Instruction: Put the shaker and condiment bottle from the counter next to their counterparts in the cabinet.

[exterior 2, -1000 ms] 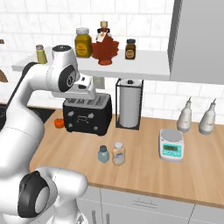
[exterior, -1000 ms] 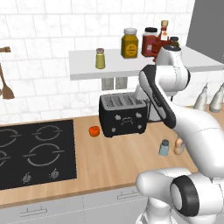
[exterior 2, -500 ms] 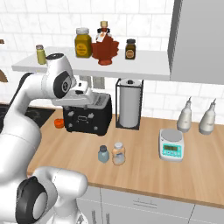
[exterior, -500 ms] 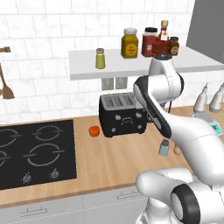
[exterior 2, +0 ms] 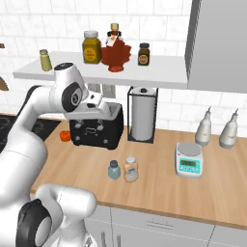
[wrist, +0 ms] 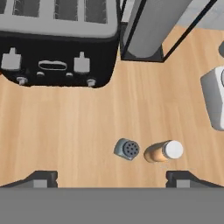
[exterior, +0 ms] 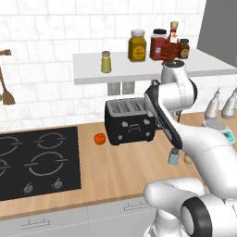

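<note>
Hand view looked down on the shaker point(wrist: 127, 149) and the condiment bottle point(wrist: 162, 151), just beside each other on the counter point(wrist: 65, 122), with the tool point(wrist: 112, 177) high above them, its fingers spread wide and empty. Neither had reached the cabinet point(exterior 2: 159, 76), so both transfers remained. Bare wood surrounded the pair, the toaster point(wrist: 57, 41) well apart.

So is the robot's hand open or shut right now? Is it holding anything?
End effector: open and empty, its finger tips spread wide above the shaker and condiment bottle on the counter.
</note>
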